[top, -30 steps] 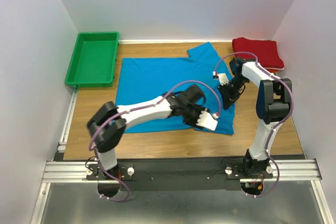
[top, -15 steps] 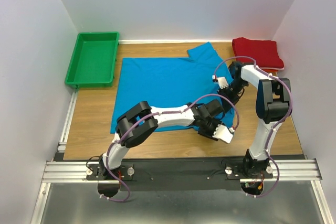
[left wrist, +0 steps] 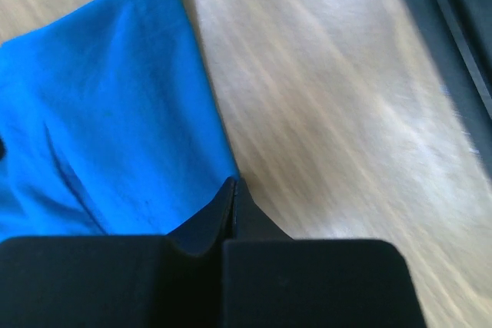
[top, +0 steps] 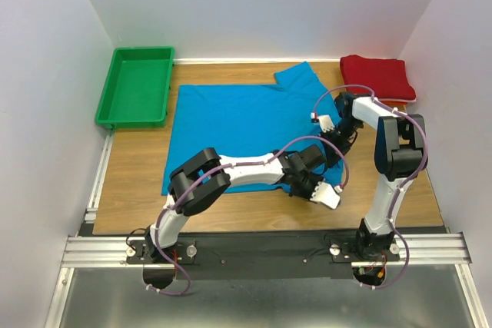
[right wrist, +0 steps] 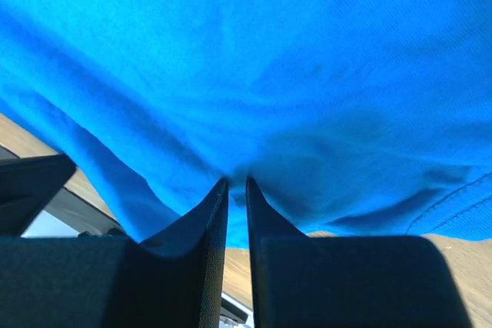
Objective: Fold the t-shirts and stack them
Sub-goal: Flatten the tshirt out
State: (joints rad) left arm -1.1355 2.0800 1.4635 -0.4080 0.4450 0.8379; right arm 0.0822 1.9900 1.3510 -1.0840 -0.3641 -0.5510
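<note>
The blue t-shirt [top: 231, 117] lies spread flat over the middle of the table. Its near right corner [left wrist: 100, 128] shows in the left wrist view. My left gripper [top: 332, 196] [left wrist: 233, 183] is shut, with its tips right at the edge of that corner. Whether cloth sits between the jaws cannot be told. My right gripper [top: 332, 146] [right wrist: 237, 182] is shut on a pinch of the blue t-shirt [right wrist: 269, 59] at its right edge, and the cloth there is raised off the wood. The dark red t-shirt [top: 378, 76] lies folded at the back right.
A green tray [top: 137, 90] stands at the back left corner. Bare wooden table [left wrist: 346, 113] runs along the near side and to the right of the blue cloth. White walls close in the left, back and right sides.
My left arm has swung right and nearer, from over the blue shirt to its near right corner, and its jaws have shut. The right gripper has barely moved.
</note>
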